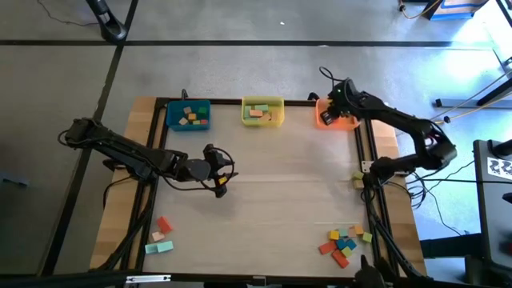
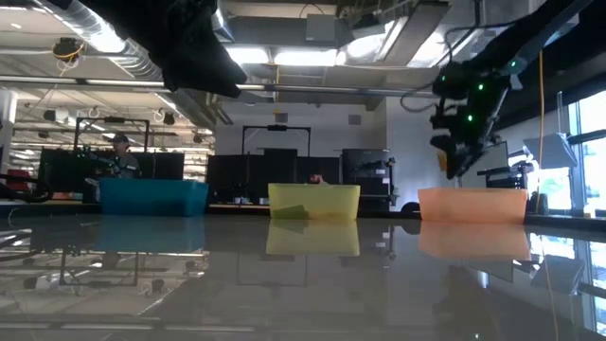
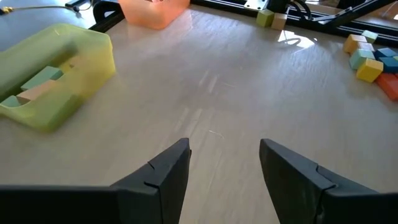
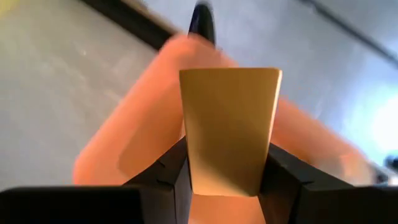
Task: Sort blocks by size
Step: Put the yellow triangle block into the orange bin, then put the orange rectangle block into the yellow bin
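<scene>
My right gripper (image 1: 328,112) hangs over the orange bin (image 1: 342,122) at the table's far right, shut on a tan-yellow block (image 4: 230,127). In the low view it stands just above that bin's rim (image 2: 472,193). My left gripper (image 1: 222,172) hovers open over bare table left of centre, with nothing between its fingers (image 3: 171,165). Loose blocks (image 1: 344,242) lie in a heap at the near right. A few more blocks (image 1: 160,236) lie at the near left. My right gripper pinches the tan-yellow block by its two opposite side faces (image 4: 186,155) between the two fingers. The block sticks out past the fingertips. The fingers slant downward over the orange bin (image 4: 143,143), and the block is lifted clear of it.
A blue bin (image 1: 189,116) and a yellow bin (image 1: 263,112), each with blocks inside, stand along the far edge. Two small blocks (image 1: 358,182) sit at the right edge by the frame rail. The table's middle (image 1: 288,184) is bare, smooth and pale grey.
</scene>
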